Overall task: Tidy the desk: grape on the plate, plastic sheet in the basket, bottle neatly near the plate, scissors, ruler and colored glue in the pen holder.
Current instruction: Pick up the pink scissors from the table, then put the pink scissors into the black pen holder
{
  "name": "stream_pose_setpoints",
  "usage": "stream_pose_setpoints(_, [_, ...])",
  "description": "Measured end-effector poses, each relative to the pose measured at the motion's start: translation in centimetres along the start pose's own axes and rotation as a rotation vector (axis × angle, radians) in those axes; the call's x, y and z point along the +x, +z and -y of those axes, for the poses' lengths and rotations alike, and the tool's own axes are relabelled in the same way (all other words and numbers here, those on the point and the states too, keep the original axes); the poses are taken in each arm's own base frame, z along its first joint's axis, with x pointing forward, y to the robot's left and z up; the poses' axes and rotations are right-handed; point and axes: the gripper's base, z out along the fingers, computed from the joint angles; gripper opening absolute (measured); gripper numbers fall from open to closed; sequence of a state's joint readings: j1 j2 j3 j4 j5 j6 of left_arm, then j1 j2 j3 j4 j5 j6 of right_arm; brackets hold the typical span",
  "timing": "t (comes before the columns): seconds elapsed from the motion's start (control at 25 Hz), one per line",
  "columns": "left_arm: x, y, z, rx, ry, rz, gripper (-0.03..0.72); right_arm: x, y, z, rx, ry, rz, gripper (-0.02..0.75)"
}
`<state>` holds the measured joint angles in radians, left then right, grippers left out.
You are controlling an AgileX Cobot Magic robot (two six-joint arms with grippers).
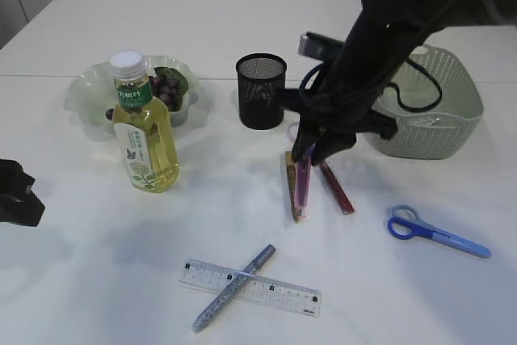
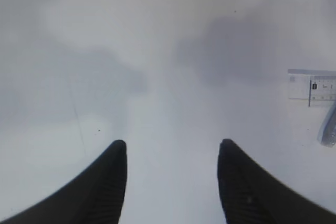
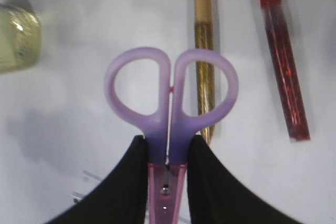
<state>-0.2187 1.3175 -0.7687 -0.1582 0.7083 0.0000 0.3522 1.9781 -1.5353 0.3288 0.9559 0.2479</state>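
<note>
Right tool point(image 3: 168, 148) is clamped on the purple scissors point(image 3: 170, 95), handles pointing away; the pen holder point(image 1: 261, 90) lies behind-left.

White table point(image 1: 242, 22) — a seam line runs across its far part, left to right

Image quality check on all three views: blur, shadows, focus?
Exterior view: sharp, even light, soft shadows under the right arm. Left wrist view: hazy tabletop with grey shadow patches; ruler cut off at the edge. Right wrist view: purple scissors fairly crisp in the right gripper, bottle blurred.
</note>
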Motion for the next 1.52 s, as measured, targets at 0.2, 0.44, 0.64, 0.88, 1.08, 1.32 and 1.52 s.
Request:
stream_pose_setpoints(0.2, [0.0,0.0,0.0,0.0,0.0,0.0,0.406,-3.4,-3.4,0.3,-0.139,-0.028,0.151,0.171])
stream_pose_setpoints(0.44, [0.2,0.0,0.0,-0.001,0.002,-0.018,0.406,-6.8,-5.7,-0.1,-0.303,-0.122,0.355,0.171])
stream_pose_setpoints(0.64, [0.3,0.0,0.0,-0.001,0.002,-0.03,0.406,-9.1,-3.7,-0.6,-0.383,-0.261,0.461,0.171])
stream_pose_setpoints(0.88, [0.5,0.0,0.0,-0.002,0.002,-0.05,0.406,-11.8,-1.2,-0.6,-0.414,-0.389,0.633,0.171])
stream_pose_setpoints(1.08, [0.7,0.0,0.0,-0.002,0.002,-0.078,0.406,-13.6,-0.1,-0.6,-0.398,-0.468,0.76,0.171])
stream_pose_setpoints(1.32, [0.8,0.0,0.0,-0.002,0.002,-0.089,0.406,-14.4,1.9,0.2,-0.301,-0.589,0.812,0.171])
stream_pose_setpoints(1.52, [0.8,0.0,0.0,-0.002,0.002,-0.089,0.406,-14.5,4.3,1.0,-0.28,-0.602,0.776,0.175])
